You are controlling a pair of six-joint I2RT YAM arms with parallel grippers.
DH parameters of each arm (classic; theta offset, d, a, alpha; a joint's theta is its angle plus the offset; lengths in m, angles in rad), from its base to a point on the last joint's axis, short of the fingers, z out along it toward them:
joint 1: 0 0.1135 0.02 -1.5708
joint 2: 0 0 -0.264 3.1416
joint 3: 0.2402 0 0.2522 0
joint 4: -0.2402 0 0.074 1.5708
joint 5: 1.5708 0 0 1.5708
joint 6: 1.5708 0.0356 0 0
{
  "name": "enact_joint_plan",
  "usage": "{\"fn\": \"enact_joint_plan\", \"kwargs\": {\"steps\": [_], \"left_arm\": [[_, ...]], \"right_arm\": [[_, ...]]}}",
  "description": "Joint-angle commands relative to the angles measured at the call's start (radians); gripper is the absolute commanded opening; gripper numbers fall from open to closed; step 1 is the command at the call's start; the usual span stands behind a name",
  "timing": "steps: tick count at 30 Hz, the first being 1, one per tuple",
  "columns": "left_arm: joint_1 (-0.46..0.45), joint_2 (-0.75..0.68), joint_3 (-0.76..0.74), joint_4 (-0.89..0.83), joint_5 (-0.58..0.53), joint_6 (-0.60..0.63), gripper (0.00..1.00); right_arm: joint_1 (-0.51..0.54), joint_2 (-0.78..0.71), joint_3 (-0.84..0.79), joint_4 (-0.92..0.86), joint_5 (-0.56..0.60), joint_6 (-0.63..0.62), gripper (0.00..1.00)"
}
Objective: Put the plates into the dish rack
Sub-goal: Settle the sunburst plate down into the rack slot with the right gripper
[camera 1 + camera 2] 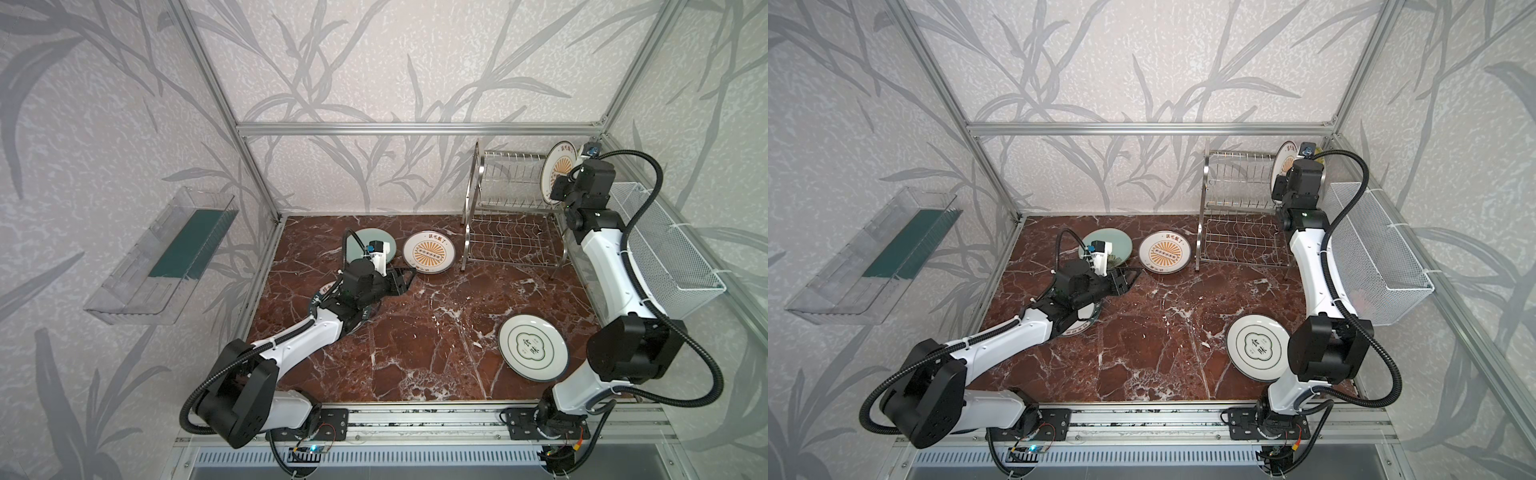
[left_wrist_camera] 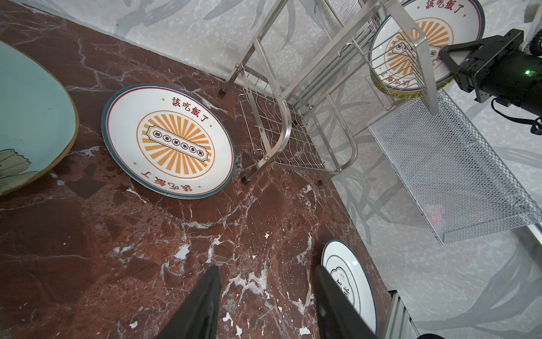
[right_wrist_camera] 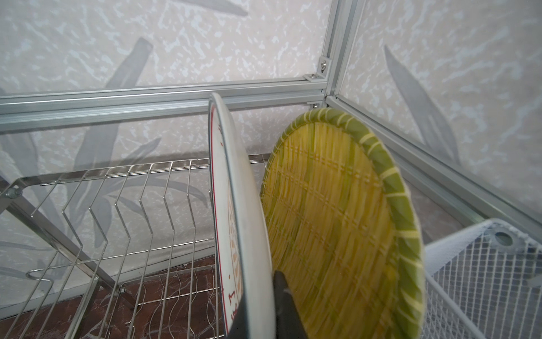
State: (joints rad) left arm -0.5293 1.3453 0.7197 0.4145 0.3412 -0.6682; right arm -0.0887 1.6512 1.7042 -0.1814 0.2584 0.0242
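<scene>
The steel dish rack (image 1: pixel 511 208) (image 1: pixel 1241 208) stands at the back right. My right gripper (image 3: pixel 258 293) (image 2: pixel 447 54) is shut on the rim of a sunburst plate (image 1: pixel 557 166) (image 3: pixel 240 205), held upright over the upper tier's right end. A yellow-green woven bamboo tray stands just behind it. My left gripper (image 1: pixel 409 279) (image 2: pixel 267 270) hovers open and empty over the tabletop. Flat on the table lie a second sunburst plate (image 1: pixel 428 257) (image 2: pixel 168 141), a pale green plate (image 1: pixel 380 236) (image 2: pixel 29 111), a cloud-emblem plate (image 1: pixel 533 347) and a lettered teal-rimmed plate (image 1: pixel 1086 322) under the left arm.
A white mesh basket (image 1: pixel 665 257) (image 2: pixel 457 176) hangs on the right wall beside the rack and the right arm. A clear plastic tray (image 1: pixel 162 253) is fixed to the left wall. Aluminium frame bars (image 3: pixel 164 97) run close behind the rack.
</scene>
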Motion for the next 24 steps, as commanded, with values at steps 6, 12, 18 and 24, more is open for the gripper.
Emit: {"fn": "enact_joint_plan", "kwargs": {"steps": [6, 12, 18, 24], "left_arm": [[-0.005, 0.002, 0.007, 0.015, -0.016, 0.018, 0.5], [-0.005, 0.004, 0.007, 0.014, -0.016, 0.022, 0.5], [-0.005, 0.006, 0.01, 0.01, -0.016, 0.024, 0.5], [-0.005, 0.01, 0.016, 0.008, -0.012, 0.024, 0.5]], "right_arm": [[0.006, 0.013, 0.04, 0.034, 0.03, -0.012, 0.0], [0.006, 0.026, 0.042, 0.022, 0.034, -0.015, 0.0], [0.007, 0.042, 0.052, -0.005, 0.03, -0.014, 0.0], [0.006, 0.05, 0.061, -0.022, 0.028, -0.013, 0.04]]}}
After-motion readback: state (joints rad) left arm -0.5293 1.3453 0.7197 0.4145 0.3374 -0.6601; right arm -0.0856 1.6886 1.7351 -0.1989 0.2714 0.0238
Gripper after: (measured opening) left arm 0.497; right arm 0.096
